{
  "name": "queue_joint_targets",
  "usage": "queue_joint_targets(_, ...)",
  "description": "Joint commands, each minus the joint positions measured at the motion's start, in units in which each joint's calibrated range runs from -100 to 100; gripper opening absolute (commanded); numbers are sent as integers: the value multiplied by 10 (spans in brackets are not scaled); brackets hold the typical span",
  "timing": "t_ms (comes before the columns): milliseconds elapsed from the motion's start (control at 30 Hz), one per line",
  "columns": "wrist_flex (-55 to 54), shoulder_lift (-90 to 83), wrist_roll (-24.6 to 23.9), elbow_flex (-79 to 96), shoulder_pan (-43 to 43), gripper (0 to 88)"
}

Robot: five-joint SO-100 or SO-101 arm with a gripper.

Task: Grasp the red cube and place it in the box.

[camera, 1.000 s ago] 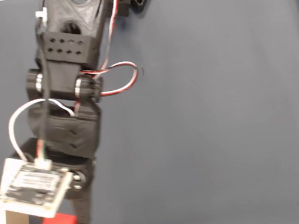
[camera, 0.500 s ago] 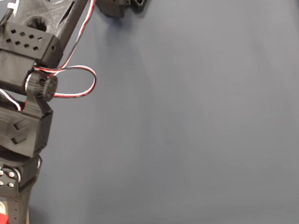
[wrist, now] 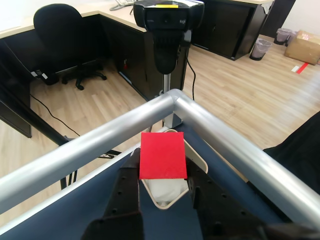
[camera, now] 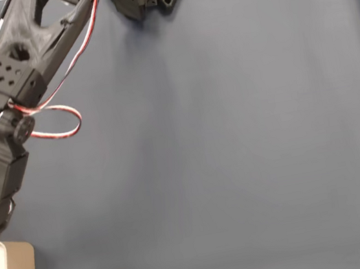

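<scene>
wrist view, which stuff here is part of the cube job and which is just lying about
Part of the job:
- small bright red cube, held between the fingers of the black two-finger gripper
- beige rounded box with white interior, directly below the cube

Just lying about:
- black office chair
- silver metal table rail
- black webcam on a stand

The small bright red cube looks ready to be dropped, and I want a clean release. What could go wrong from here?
1. In the wrist view the small bright red cube is held between the gripper fingers above the beige rounded box. It covers the far rim, so an off-centre release might clip it.
2. The box sits at the corner of the dark blue table, beside the metal rail; a bounce could send the cube off the table.
</scene>
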Motion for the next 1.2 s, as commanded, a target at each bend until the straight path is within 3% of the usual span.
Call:
queue_joint_targets(0,-14,1,5,-49,6,0)
queue_joint_targets(1167,-15,76,28,-120,9,0)
